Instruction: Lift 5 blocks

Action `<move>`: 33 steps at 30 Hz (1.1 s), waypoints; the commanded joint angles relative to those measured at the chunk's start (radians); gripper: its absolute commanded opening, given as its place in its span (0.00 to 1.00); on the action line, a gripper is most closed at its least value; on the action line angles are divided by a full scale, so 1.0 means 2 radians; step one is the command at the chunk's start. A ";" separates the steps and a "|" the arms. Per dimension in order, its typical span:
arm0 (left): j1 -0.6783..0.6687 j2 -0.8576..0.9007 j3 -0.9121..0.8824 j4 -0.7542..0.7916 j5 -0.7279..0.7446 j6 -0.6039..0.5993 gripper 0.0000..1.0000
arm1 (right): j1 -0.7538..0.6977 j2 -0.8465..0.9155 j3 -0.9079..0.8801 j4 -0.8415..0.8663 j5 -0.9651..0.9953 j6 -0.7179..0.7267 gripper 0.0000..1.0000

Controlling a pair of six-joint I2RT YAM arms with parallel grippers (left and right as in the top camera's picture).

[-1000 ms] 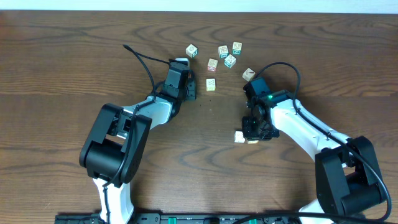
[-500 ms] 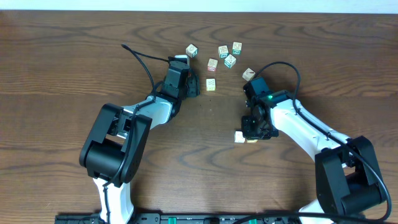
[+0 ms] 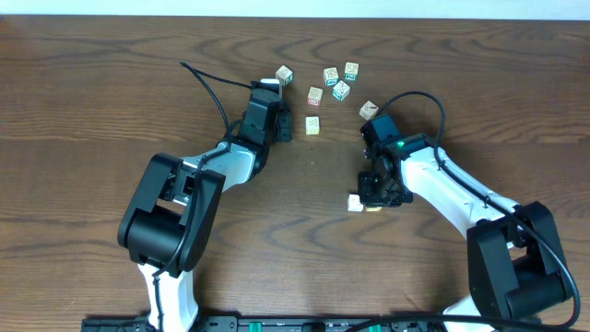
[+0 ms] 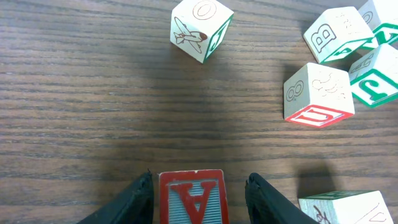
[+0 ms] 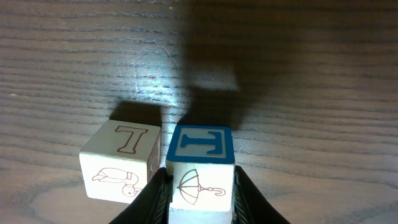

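I have the right claw (image 5: 200,183) clamped on a blue-T block (image 5: 200,149); left claw (image 4: 198,186) seems open around a red-A block (image 4: 191,200), more blocks ahead.

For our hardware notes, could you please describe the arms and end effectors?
The left arm and right arm share white links, bulky black joints and a loose black cable near the wrist. A green light marks the right wrist. The left end effector and right end effector have black tapered fingers.
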 commanded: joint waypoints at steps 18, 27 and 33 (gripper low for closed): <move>0.004 0.008 0.003 -0.028 -0.014 0.018 0.23 | 0.008 -0.008 -0.016 0.006 -0.005 0.001 0.44; 0.003 0.007 0.003 -0.030 -0.012 0.018 0.23 | 0.006 -0.107 -0.014 -0.006 0.016 0.001 0.63; 0.003 -0.002 0.003 -0.050 0.031 0.017 0.19 | -0.017 -0.125 0.006 -0.014 0.017 -0.023 0.88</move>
